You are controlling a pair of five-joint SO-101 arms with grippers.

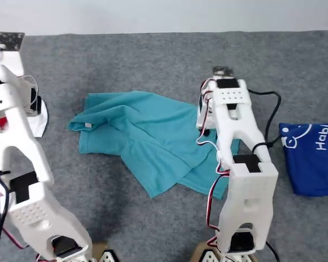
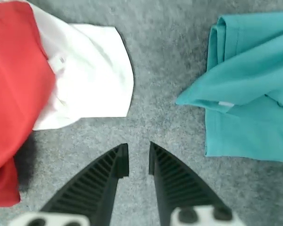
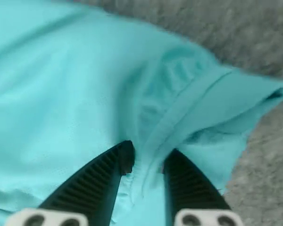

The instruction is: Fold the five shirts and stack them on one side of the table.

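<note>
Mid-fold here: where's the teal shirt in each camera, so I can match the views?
High view: teal shirt spread mid-picture on the grey table cover.
Left wrist view: teal shirt across a grey gap from the white shirt.
Right wrist view: teal shirt under the right tool.
Shared landmark: the grey table cover.

Left arm (image 1: 11,142) extends forward along the left side, wrist pitched down. Left gripper (image 2: 138,160) points down, jaws a narrow gap apart. Right arm (image 1: 238,131) extends forward at centre-right. Right gripper (image 3: 150,157) points down, jaws parted wider.
</note>
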